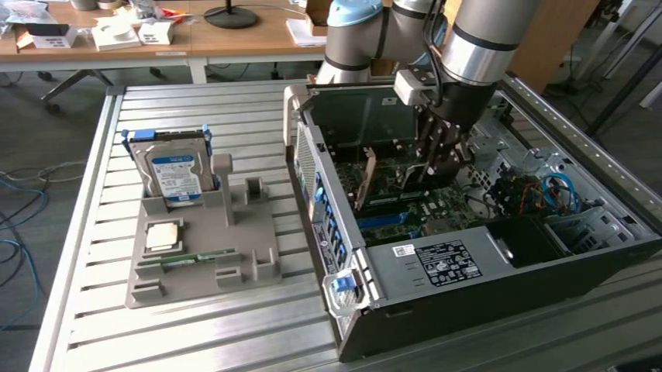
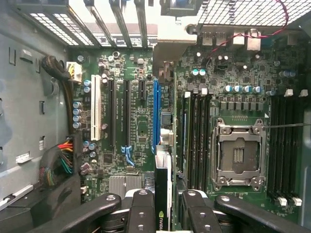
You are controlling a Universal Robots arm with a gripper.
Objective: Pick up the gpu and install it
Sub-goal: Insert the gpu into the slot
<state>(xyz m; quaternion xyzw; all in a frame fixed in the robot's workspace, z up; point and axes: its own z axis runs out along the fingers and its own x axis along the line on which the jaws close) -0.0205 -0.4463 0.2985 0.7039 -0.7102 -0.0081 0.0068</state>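
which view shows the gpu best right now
The wrist view: the gpu is seen edge-on, gripped in the claw, roughly in line with the blue slot. In the exterior view the claw hides most of it inside the case.

Silver-grey tubular arm with black joint bands and a pale blue joint cap — a small white box at the wrist; black linkage gripper with bright silver pivot screws
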